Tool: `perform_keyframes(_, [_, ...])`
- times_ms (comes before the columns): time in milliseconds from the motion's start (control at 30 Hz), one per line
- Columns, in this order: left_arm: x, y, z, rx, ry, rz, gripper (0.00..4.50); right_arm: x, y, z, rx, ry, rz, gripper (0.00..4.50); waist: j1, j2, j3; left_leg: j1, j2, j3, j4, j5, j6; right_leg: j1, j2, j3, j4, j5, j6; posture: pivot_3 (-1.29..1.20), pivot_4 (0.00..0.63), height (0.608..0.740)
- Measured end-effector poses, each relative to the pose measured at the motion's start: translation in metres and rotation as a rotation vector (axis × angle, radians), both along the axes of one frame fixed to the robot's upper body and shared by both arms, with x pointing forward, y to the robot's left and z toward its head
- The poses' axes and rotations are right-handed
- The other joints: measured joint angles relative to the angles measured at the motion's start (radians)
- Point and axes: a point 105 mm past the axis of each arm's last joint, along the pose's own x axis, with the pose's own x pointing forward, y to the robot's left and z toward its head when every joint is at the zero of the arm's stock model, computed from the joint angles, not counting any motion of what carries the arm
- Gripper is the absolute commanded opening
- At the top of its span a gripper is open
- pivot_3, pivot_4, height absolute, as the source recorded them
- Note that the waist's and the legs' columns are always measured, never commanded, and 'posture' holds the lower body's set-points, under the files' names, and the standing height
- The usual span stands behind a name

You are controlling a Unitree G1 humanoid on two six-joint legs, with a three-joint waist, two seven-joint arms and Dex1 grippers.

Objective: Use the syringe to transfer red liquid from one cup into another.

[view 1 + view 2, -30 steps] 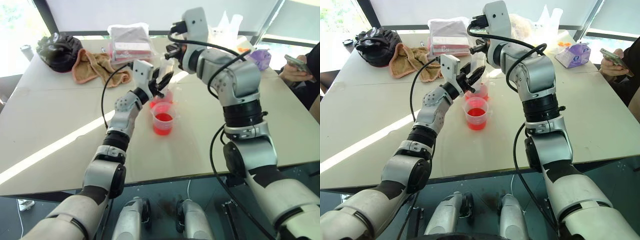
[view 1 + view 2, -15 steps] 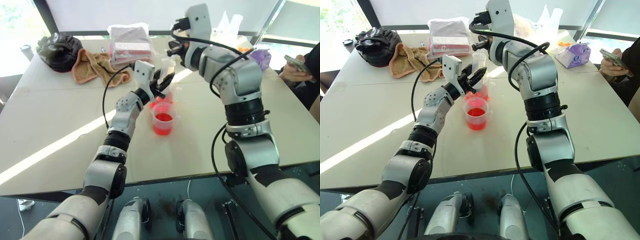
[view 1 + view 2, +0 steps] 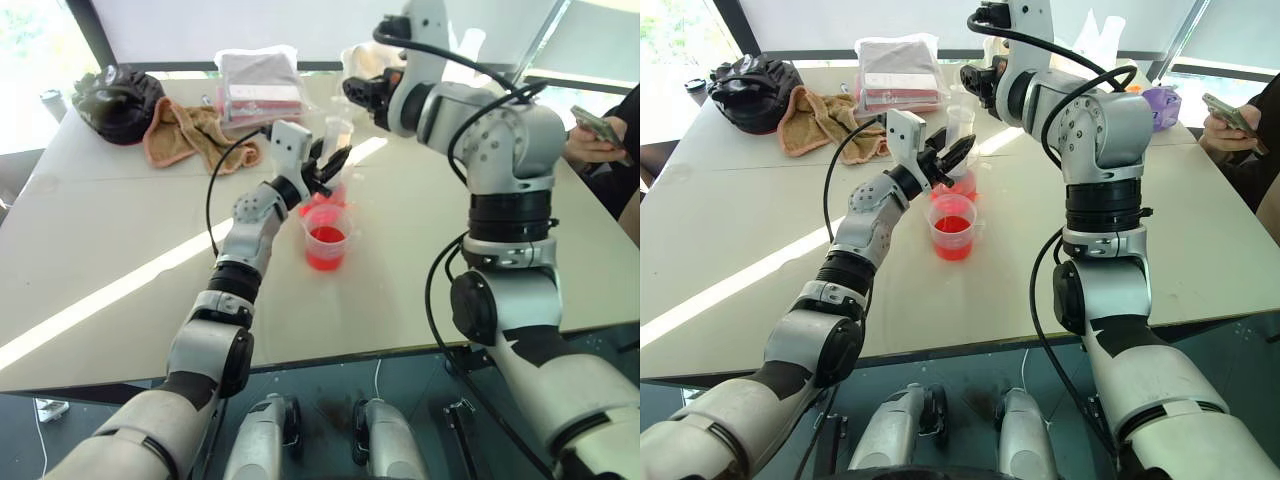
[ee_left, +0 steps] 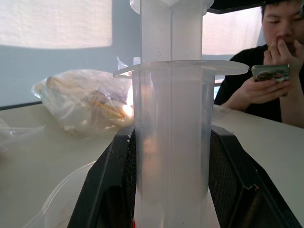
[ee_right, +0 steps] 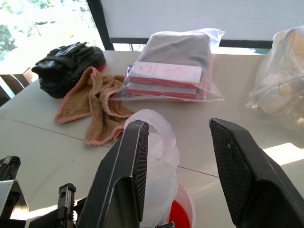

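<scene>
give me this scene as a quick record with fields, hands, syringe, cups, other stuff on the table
left hand: shut on the syringe barrel, holding it upright over the far cup
right hand: open, above the plunger top, not gripping it
near cup: red liquid inside, on the table
behind: orange towel, black bag, bagged books
person: seated at the right, holding a phone

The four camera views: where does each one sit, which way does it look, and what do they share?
Left eye and right eye views: on the head, looking forward and down over both arms and the table.
Left wrist view: along the left gripper, shut on the syringe.
Right wrist view: along the open right gripper, over the table.
Shared: the syringe.
</scene>
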Motion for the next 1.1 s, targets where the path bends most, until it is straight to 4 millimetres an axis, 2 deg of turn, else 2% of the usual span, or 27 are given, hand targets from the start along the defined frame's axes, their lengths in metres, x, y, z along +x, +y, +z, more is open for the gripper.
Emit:
perform_keyframes(200, [0.002, 0.003, 0.002, -0.004, -0.004, 0.02, 1.46, -0.008, -0.002, 0.005, 0.011, 0.013, 0.017, 2.18, 0.003, 0.0, 0.0, 0.0, 0.0, 0.0, 0.0, 0.0, 0.0, 0.0, 0.0, 0.0, 0.0, 0.0, 0.0, 0.0, 0.15, 0.74])
perform_keyframes(300, [0.002, 0.003, 0.003, -0.004, -0.005, 0.024, 1.46, -0.015, -0.01, 0.01, 0.007, 0.033, 0.033, 2.18, 0.005, 0.0, 0.0, 0.0, 0.0, 0.0, 0.0, 0.0, 0.0, 0.0, 0.0, 0.0, 0.0, 0.0, 0.0, 0.0, 0.15, 0.74])
perform_keyframes(533, [0.002, 0.004, 0.008, -0.024, -0.011, 0.02, 1.46, -0.056, -0.033, 0.043, 0.099, 0.011, 0.172, 2.18, 0.003, 0.0, 0.0, -0.001, 0.0, -0.001, 0.0, 0.0, 0.0, -0.001, -0.001, 0.0, -0.001, 0.0, 0.0, 0.0, 0.15, 0.74])
perform_keyframes(633, [0.0, 0.008, 0.027, -0.074, -0.045, 0.013, 1.46, -0.071, -0.042, 0.049, 0.118, -0.035, 0.214, 2.18, 0.003, 0.0, 0.0, -0.001, 0.0, -0.001, 0.0, 0.0, 0.0, -0.001, -0.001, 0.0, -0.001, 0.0, 0.0, 0.0, 0.15, 0.74])
perform_keyframes(700, [-0.004, 0.011, 0.05, -0.138, -0.07, -0.009, 1.46, -0.075, -0.047, 0.038, 0.122, -0.03, 0.218, 2.18, 0.004, 0.0, 0.0, -0.001, 0.0, -0.001, 0.0, 0.0, 0.001, 0.0, -0.001, 0.0, -0.001, 0.0, 0.0, 0.0, 0.15, 0.74])
perform_keyframes(800, [-0.017, 0.013, 0.087, -0.222, -0.124, -0.06, 1.46, -0.075, -0.05, 0.007, 0.122, 0.043, 0.221, 2.18, 0.003, 0.0, 0.0, -0.001, 0.0, -0.001, 0.0, 0.001, 0.003, 0.0, -0.001, 0.0, -0.001, 0.0, 0.0, 0.0, 0.15, 0.74])
perform_keyframes(867, [-0.027, 0.014, 0.102, -0.252, -0.141, -0.097, 1.46, -0.075, -0.05, -0.006, 0.126, 0.083, 0.226, 2.18, 0.003, 0.0, 0.0, -0.001, 0.0, -0.001, 0.0, 0.001, 0.003, 0.0, 0.0, 0.0, -0.001, 0.0, 0.0, 0.0, 0.15, 0.74])
perform_keyframes(967, [-0.041, 0.013, 0.112, -0.268, -0.135, -0.158, 1.46, -0.078, -0.053, -0.008, 0.118, 0.081, 0.227, 2.18, 0.003, 0.0, 0.0, -0.001, 0.0, -0.001, 0.0, 0.001, 0.003, 0.001, 0.0, 0.0, -0.001, 0.0, 0.0, 0.0, 0.15, 0.74])
perform_keyframes(1100, [-0.061, 0.021, 0.11, -0.239, -0.11, -0.218, 1.46, -0.077, -0.067, -0.01, 0.099, 0.089, 0.184, 2.18, 0.002, 0.0, 0.0, 0.0, 0.0, -0.001, 0.0, 0.001, 0.003, 0.001, 0.0, 0.0, -0.001, 0.0, 0.0, 0.0, 0.15, 0.74])
